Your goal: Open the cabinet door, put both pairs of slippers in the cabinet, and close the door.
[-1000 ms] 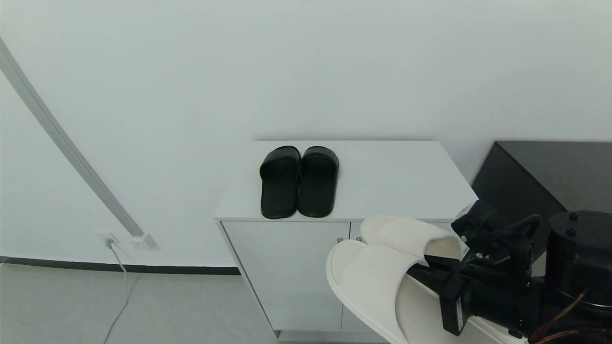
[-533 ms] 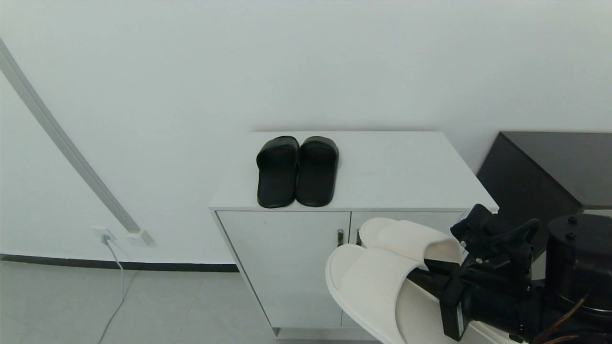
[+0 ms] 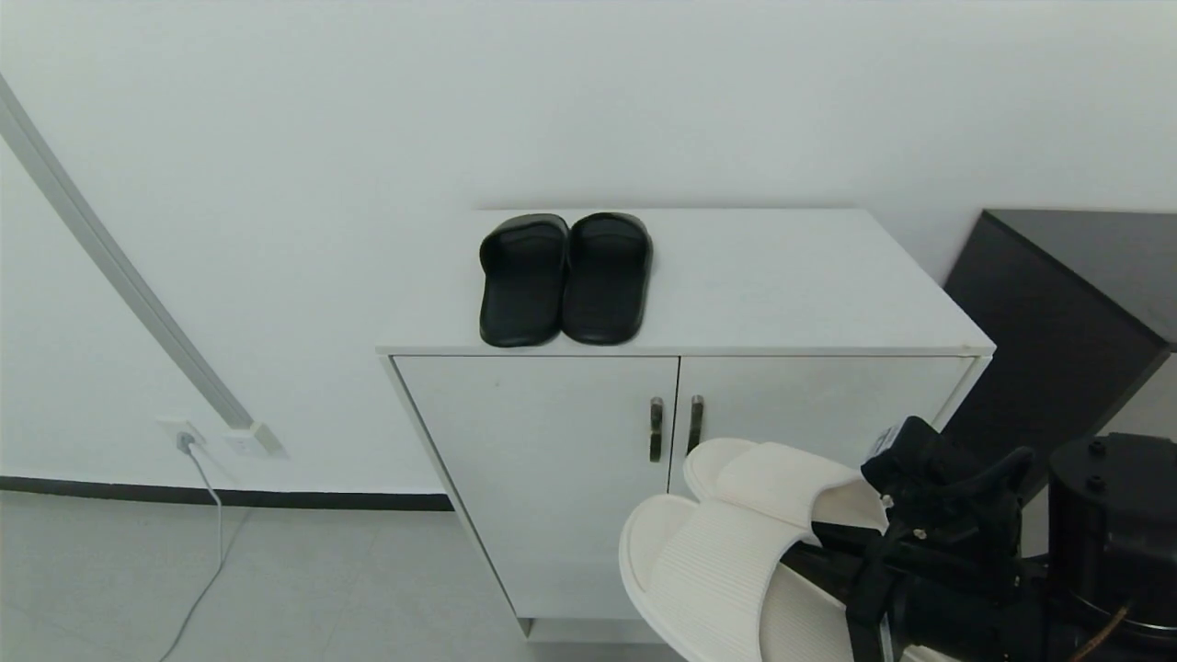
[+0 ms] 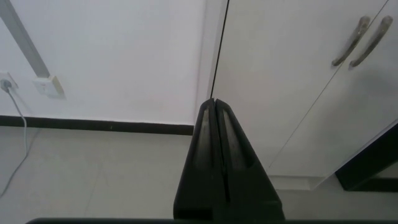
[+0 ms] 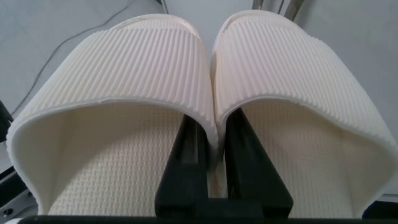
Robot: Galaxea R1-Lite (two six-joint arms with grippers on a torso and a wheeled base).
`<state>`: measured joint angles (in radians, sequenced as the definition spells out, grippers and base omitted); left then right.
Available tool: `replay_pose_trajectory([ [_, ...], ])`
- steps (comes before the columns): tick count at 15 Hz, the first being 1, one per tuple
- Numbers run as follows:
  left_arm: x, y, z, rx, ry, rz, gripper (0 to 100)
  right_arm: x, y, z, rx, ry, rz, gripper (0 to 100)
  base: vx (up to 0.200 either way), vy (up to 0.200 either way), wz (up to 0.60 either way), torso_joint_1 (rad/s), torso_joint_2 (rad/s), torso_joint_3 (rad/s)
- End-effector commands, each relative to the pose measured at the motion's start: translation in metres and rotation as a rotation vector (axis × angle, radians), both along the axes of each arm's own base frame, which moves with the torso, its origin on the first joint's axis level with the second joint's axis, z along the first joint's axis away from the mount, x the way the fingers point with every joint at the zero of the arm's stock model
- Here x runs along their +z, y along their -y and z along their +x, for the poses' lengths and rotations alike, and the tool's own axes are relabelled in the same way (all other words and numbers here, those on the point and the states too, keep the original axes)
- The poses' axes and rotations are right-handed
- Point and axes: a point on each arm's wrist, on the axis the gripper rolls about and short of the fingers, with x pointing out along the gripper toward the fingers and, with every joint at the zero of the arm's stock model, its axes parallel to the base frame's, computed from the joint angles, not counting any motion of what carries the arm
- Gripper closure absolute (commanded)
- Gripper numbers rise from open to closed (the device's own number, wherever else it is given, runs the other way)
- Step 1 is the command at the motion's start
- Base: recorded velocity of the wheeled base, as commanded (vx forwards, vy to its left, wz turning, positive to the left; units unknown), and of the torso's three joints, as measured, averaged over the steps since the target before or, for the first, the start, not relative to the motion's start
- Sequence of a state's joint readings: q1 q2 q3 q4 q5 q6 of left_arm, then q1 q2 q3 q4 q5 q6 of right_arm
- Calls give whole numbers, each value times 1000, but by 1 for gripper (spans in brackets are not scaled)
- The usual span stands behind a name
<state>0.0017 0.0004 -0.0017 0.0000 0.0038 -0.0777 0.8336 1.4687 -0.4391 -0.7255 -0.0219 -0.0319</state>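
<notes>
Right pincer (image 5: 211, 143) clamps two cream ribbed slippers (image 3: 736, 533), toes toward 10 o'clock.
Two black rubber slippers (image 3: 565, 280) atop the white cabinet (image 3: 782, 285) point to 12 o'clock; my left pincer (image 4: 214, 124) is closed, empty.

Bright, even, diffuse indoor light, shadows soft and faint

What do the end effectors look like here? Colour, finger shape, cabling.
Both matte black. Left end effector: two flat fingers tapering to a narrow tip. Right end effector: flat bar fingers, boxy black wrist with silver screws, small white label, reddish wires behind.
</notes>
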Motion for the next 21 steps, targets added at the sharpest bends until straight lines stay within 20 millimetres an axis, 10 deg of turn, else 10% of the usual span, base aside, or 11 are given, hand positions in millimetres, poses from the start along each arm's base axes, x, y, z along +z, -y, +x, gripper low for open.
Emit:
replay_pose_trajectory([
  [1,0,0,0,2,-1,-1,100,0,0,-1,3,-1,-1,100,0,0,0,-212,540,320],
  [9,0,0,0,2,-1,2,100,-7,1,-3,10,-21,-20,100,0,0,0,-184,505,319],
  [10,0,0,0,1,-1,2,0,-7,1,-3,10,-21,-20,100,0,0,0,-154,486,320],
  [21,0,0,0,1,-1,4,0,-9,0,-2,10,-27,-27,100,0,0,0,-97,461,354],
])
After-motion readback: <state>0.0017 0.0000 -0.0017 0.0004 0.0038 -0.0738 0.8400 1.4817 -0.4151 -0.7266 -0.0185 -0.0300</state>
